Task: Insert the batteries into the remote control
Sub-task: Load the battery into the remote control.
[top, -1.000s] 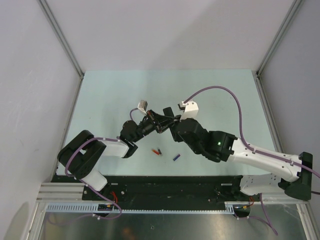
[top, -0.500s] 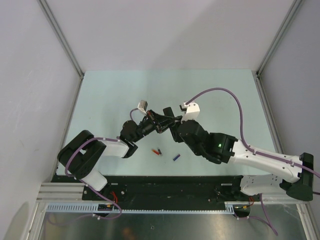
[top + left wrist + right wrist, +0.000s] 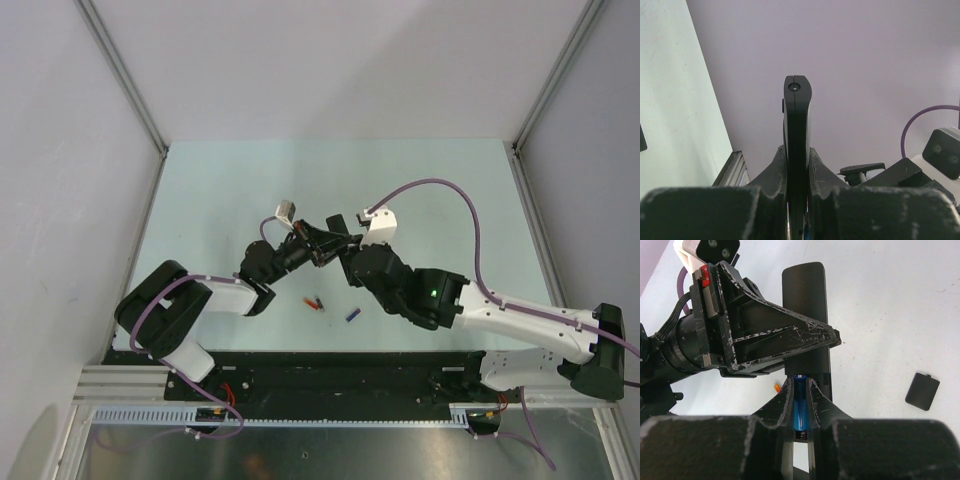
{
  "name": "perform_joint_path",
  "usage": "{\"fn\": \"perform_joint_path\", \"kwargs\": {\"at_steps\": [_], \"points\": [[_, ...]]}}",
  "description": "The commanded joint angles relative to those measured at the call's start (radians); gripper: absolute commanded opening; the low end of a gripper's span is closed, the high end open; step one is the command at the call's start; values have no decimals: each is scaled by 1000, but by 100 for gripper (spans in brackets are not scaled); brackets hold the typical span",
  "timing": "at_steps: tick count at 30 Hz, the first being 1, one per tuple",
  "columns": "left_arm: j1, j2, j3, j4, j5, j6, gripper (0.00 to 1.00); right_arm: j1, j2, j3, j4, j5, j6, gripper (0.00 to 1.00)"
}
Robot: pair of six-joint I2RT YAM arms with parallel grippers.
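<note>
Figure: two arms meeting over the pale green surface (image 3: 230,190), as I see it from my remote station.

(a) The left pincer (image 3: 797,150) is clenched on the remote control (image 3: 797,110), gripping its two broad faces. The remote stands edge-on in the left wrist view, and its rounded end reaches past the fingertips. In the top view it is held above the middle of the surface.

(b) The right pincer (image 3: 799,387) is closed on a blue battery (image 3: 800,410), which lies lengthwise along the remote control, against its lower part. I cannot tell whether the battery is seated in the compartment.

(c) A red battery (image 3: 316,301) and a second blue battery (image 3: 352,314) lie loose on the surface. Both are on the arm-base side of the remote control, near it but apart from each other.

(d) A small black battery cover (image 3: 922,391) lies flat on the surface. In the right wrist view it is to the right of the remote control and well clear of it.
</note>
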Motion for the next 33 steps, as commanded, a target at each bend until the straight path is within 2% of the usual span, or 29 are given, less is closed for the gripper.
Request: {"fn": "perform_joint_path", "kwargs": {"at_steps": [1,13,20,33], "points": [[5,-36,39,88,25,-21,0,10,6,-17,28,47,-9,0],[5,-36,40,88,17,-26,0,16,-6,-41,47,-2,9,0],[8,-52,39,88,-13,-1,0,7,33,0,-79,-98,107,0],[11,-84,69,79,-26,20,0,-29,82,6,-134,-227,167,0]]}}
